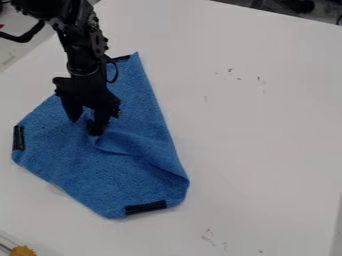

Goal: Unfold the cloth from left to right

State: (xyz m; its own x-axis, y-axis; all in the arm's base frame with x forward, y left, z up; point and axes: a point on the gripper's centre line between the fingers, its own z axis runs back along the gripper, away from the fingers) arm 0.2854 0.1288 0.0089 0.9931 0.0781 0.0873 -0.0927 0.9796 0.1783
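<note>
White worktop (260, 130) stretching wide, and on its left side of the view lies the blue cloth (80, 170), black strips (145, 207) along its edges, creases running from the gripper (85, 127) toward the lower right corner! And the gripper, pointing down right over the cloth's upper half, has its fingers apart, rumpled blue fabric showing between them!

A smooth white tabletop (260, 130) fills most of the frame, with small dark scuffs (230, 74) towards the upper right and more near the bottom right. A blue fabric cloth (80, 170) lies on it, left of centre, creased through the middle, black strips (145, 207) along its left, top and bottom edges.
</note>
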